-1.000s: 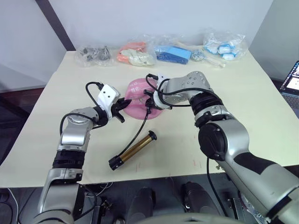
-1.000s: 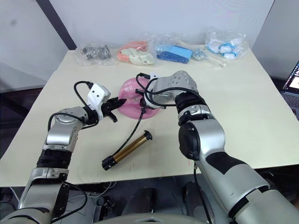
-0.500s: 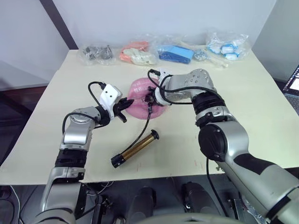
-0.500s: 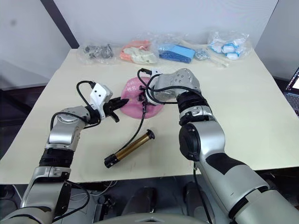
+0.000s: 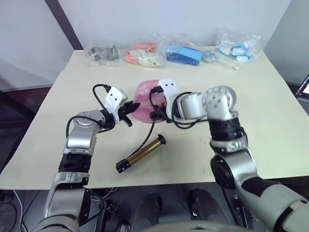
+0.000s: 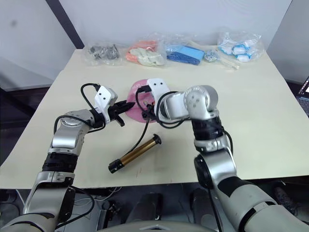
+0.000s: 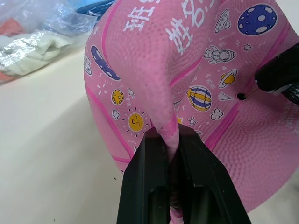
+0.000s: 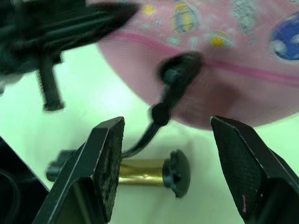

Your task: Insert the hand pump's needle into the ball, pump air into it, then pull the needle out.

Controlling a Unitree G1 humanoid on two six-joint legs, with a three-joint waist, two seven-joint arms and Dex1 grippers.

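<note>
Nearest the bottom edge of the left eye view, just below centre, the hand pump (image 5: 141,154) lies flat on the cream table (image 5: 270,116), its brass barrel running diagonally from a black cap at lower left to the black handle end at upper right. A thin black hose (image 5: 149,135) rises from near the black cap toward the middle of the frame and ends at a black tip touching the ball (image 5: 145,92), which looks soft and partly collapsed, sitting at the centre of the table. In the left wrist view the needle (image 7: 249,92) is a fine pin at the right edge, its point at the small dark valve hole; whether it is inside cannot be told. The left gripper (image 5: 129,109), left of centre, has its two black fingers (image 7: 145,182) clamped on a raised fold of the pink rubber. The right gripper (image 5: 155,109), just right of that, sits beside the hose end close against the ball; in the right wrist view its fingers (image 8: 105,161) stand wide apart with the hose tip and the pump's handle end between them, holding nothing. Along the top edge of the frame lies a row of clear plastic bags (image 5: 166,52) with grey, orange, blue and white contents
</note>
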